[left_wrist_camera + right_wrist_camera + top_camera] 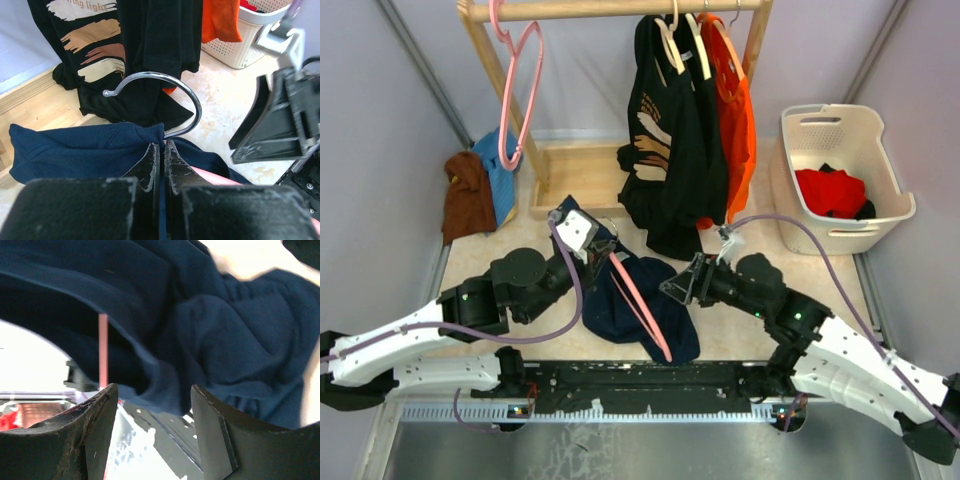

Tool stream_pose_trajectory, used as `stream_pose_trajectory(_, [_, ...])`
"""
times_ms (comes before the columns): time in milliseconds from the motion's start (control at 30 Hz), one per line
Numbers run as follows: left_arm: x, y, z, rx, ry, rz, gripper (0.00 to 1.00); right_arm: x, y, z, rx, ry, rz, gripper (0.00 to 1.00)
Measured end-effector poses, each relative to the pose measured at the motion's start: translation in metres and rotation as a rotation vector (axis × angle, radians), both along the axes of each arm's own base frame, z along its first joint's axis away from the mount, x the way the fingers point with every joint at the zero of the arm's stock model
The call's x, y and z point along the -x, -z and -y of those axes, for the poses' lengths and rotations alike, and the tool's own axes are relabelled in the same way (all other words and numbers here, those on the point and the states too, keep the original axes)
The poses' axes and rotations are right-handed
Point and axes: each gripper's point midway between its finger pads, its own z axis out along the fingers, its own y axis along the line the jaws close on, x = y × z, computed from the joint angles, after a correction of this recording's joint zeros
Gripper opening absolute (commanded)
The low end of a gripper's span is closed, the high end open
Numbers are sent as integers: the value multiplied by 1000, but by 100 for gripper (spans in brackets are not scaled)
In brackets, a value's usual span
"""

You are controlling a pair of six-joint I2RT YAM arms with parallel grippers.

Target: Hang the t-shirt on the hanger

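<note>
The navy t-shirt (665, 285) hangs from my left gripper between the arms. The pink hanger (638, 305) runs diagonally across it, with one arm showing on top. My left gripper (592, 250) is shut on the t-shirt's collar (75, 147) right at the base of the silver hook (192, 100), which sticks out through the neck. A bit of pink hanger (210, 175) shows beside the fingers. My right gripper (678, 285) is open and empty at the shirt's right edge. In the right wrist view the shirt (225, 325) hangs lifted just beyond its tips (154, 395), with a pink bar (103, 350) inside.
A wooden rack (610, 10) at the back holds an all-pink hanger (515, 90), a black printed shirt (665, 130) and an orange shirt (738, 120). A white basket (840, 175) with red clothes stands at the right. Brown and blue clothes (470, 195) lie at the left.
</note>
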Motion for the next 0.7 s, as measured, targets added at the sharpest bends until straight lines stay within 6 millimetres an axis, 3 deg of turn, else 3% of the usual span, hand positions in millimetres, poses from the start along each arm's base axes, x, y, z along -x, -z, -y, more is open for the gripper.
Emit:
stream_pose_trajectory(133, [-1,-3,0,8,-4,8,0,-5,47,-2,148,16,-114,60])
stream_pose_trajectory(233, [-1,-4,-1,9,-6,11,0,-5,65,-4,207,11,-158,60])
stream_pose_trajectory(700, [-3,-8,0,20,-8,28,0,-11,44,-22,180,-5,-122,60])
